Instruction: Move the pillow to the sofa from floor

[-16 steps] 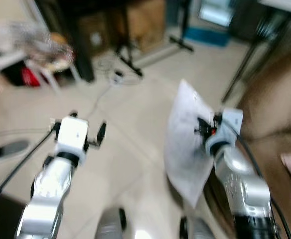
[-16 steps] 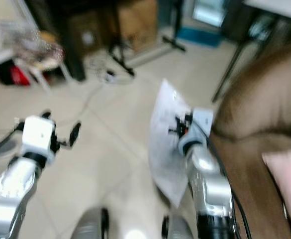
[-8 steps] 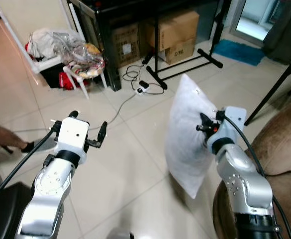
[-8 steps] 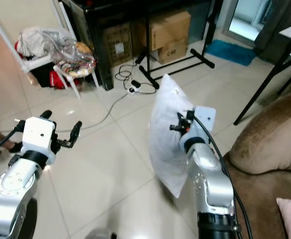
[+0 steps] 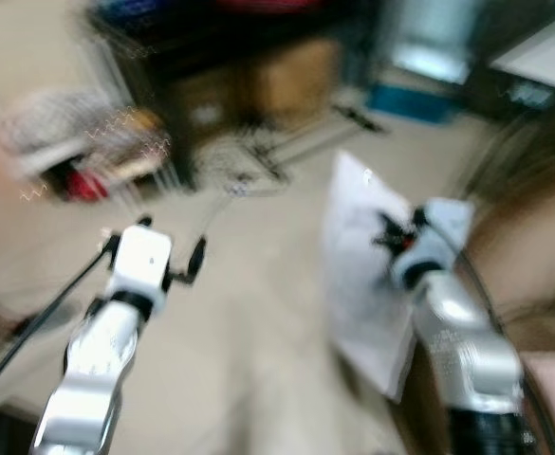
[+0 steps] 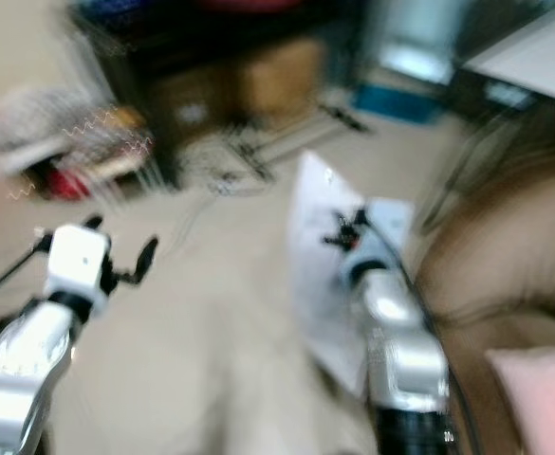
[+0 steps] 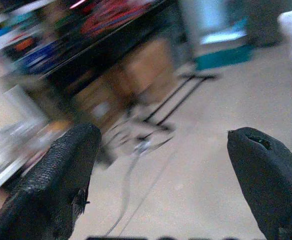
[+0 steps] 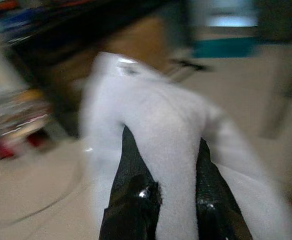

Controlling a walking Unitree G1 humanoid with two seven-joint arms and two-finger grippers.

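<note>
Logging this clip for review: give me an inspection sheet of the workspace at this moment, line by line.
Surface: pale tiled floor, blurred by camera motion.
Job's things: white pillow held off the floor; brown sofa at the robot's right, a pink cushion on it.
Clutter: cardboard boxes under a dark table; a pile of bags on the robot's left.
Grippers: right gripper pinches a fold of the pillow; left gripper open, holding nothing.
Cables: a cord on the floor.
Surroundings: teal mat beyond.
</note>
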